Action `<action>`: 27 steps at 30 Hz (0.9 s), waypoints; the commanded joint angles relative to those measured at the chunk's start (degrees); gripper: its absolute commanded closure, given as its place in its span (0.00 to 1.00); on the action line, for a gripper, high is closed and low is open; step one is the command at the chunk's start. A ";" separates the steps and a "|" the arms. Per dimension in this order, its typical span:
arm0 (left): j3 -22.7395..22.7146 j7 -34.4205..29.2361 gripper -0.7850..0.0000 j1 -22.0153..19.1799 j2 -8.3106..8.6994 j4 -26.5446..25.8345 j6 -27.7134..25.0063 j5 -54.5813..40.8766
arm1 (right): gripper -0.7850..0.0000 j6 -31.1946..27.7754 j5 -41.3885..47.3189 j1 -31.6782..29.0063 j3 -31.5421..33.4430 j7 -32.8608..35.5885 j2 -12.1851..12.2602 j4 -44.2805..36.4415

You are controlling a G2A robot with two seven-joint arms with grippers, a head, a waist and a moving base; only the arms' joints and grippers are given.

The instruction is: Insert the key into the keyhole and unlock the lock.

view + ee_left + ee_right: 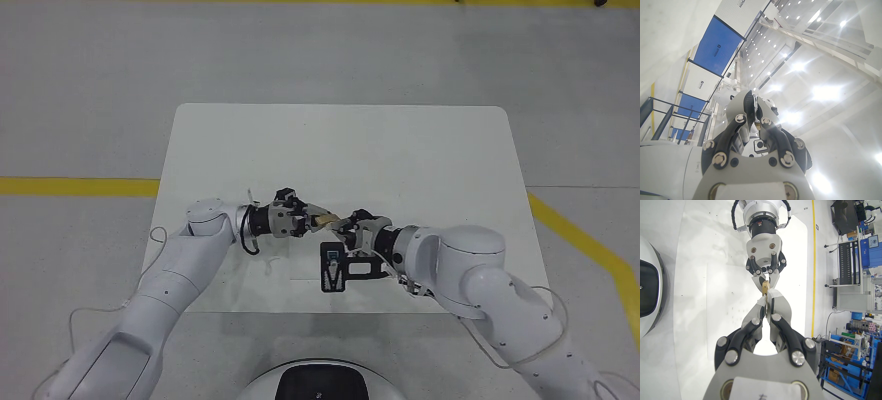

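two claws meet above the bench (420, 150). the left claw (303, 216) is clamped on the brass lock (765, 287), whose end faces the right claw (346, 223), which pinches the key (766, 309) by its flat head. the blade reaches the lock's end face (the taped fingertips (761, 301) hide whether it has entered the keyhole). hazards for you to watch: a blade slightly off the slot's axis would likely jam or skid across the brass; a turn applied before full seating could twist the key in the pads, or lever the lock out of the left claw's grip and drop it.
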 commanded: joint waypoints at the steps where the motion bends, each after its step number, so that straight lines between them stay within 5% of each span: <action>1: 0.09 0.06 1.00 0.01 -0.01 -0.04 -0.08 0.17 | 1.00 0.16 0.09 0.33 -0.37 0.46 -0.09 0.13; 27: 0.14 0.12 1.00 0.27 -0.02 -0.38 -0.11 0.08 | 1.00 0.93 0.83 1.82 -2.91 4.16 -0.64 0.97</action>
